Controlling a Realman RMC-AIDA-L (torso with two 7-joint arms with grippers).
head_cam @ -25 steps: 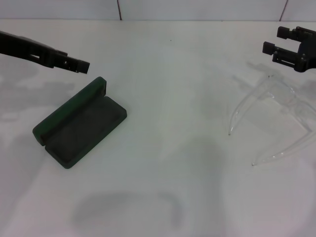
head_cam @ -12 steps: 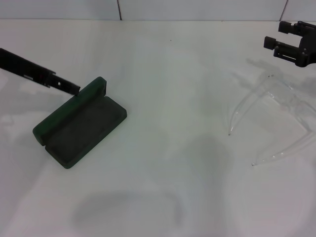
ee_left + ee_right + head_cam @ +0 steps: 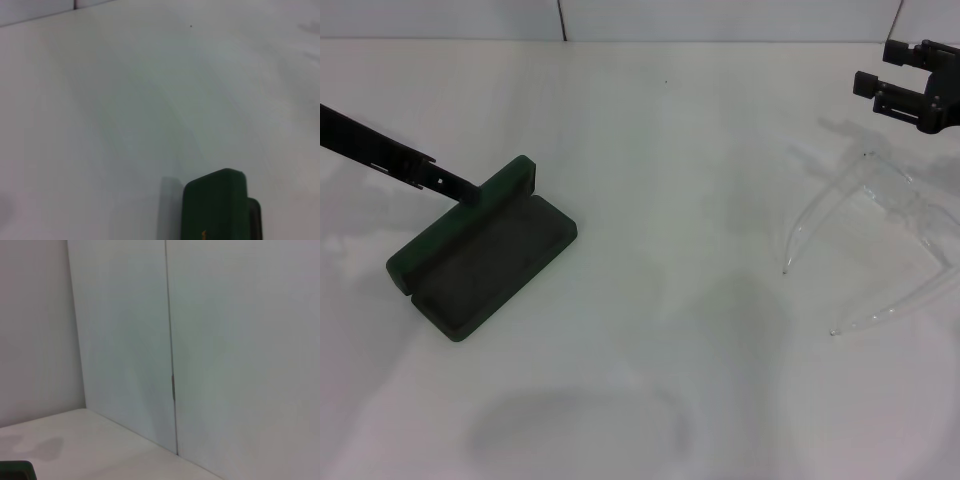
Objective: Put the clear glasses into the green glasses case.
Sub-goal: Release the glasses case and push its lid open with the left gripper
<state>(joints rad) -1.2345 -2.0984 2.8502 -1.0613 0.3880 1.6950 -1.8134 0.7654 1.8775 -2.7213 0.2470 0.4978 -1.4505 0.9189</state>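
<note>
The dark green, round-cornered hard glasses case (image 3: 480,255) is lying open on the white table (image 3: 650,130), over on the left side, its lid standing up along the far-left edge and the dark lined tray facing the ceiling. The left gripper (image 3: 470,190) is reaching in from the left as a long thin black bar, its tip sitting right at the lid's upper edge; from the head view I cannot tell whether its fingers are parted or closed, or whether they are actually touching the lid.

Well apart from the case, on the far right of the table, the fully transparent plastic glasses (image 3: 865,225) are resting with their long clear temple arms spread and pointing toward the near side. The right gripper (image 3: 905,90) is hanging above and just beyond them at the far right edge, its black fingers standing apart with nothing between them.

The left wrist view is showing what the head view cannot: the outer face of the case's lid up close, with a speck of gold marking on it, and bare table beyond. The right wrist view is looking mostly at the pale panelled wall (image 3: 200,340), catching only a green corner of the case at its edge and no glasses at all.
</note>
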